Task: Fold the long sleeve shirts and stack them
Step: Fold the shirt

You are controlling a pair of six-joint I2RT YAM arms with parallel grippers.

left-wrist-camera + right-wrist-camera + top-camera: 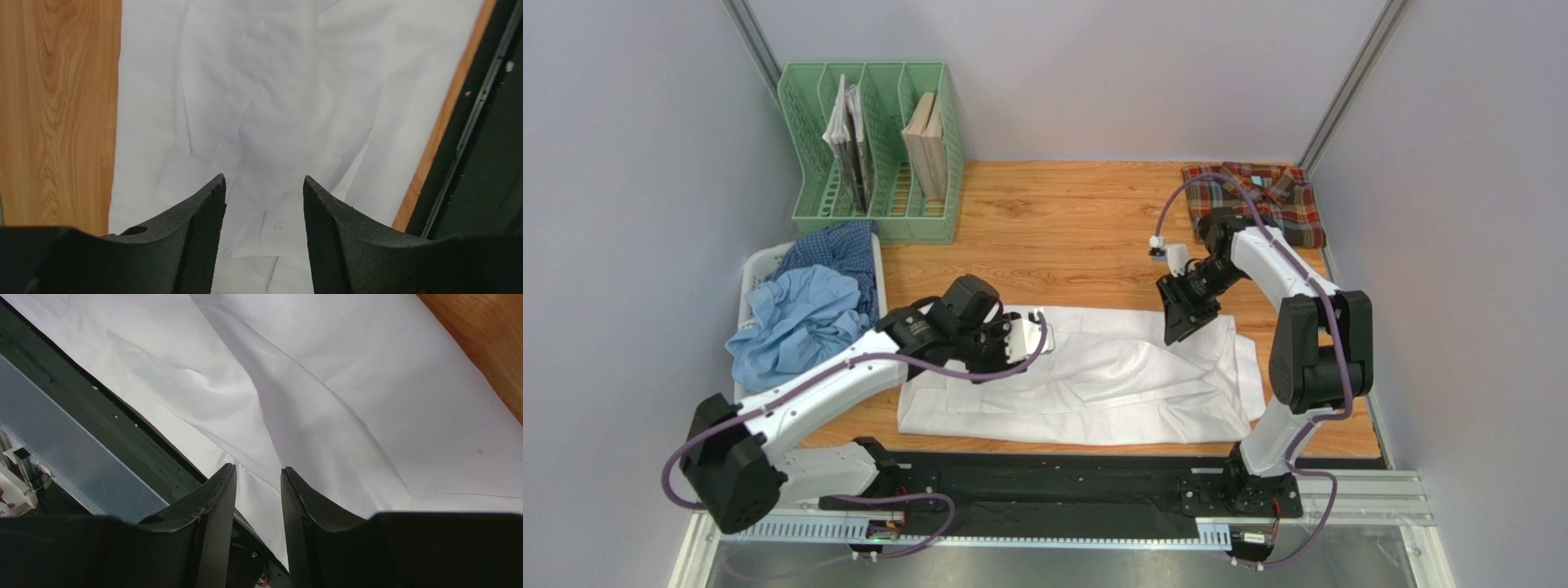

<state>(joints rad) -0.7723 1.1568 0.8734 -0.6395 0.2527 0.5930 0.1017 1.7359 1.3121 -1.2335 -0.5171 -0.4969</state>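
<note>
1. The white shirt (1100, 386) lies spread flat on the near middle of the table (1063, 233). Its near edge runs along the black rail (1075, 472), and soft creases cross the cloth.
2. The left gripper (264, 184) hangs over the shirt's left end. Its fingers are parted and grip nothing; only cloth shows through the gap. A buttoned edge of the shirt lies just below the tips.
3. The right gripper (258, 473) hangs over the shirt's far right part. Its fingers are parted by a narrower gap, with nothing between them. The tips do not touch the cloth.
4. The plaid shirt (1259, 196) lies folded in the far right corner, well apart from the white shirt.
5. The light blue shirt (799, 325) sits crumpled in the basket (759, 263) at the left edge. The dark blue checked shirt (840, 245) lies bunched just behind it.
6. A green rack (873, 153) stands in the far left corner, holding 2 bundles of papers or books.
</note>
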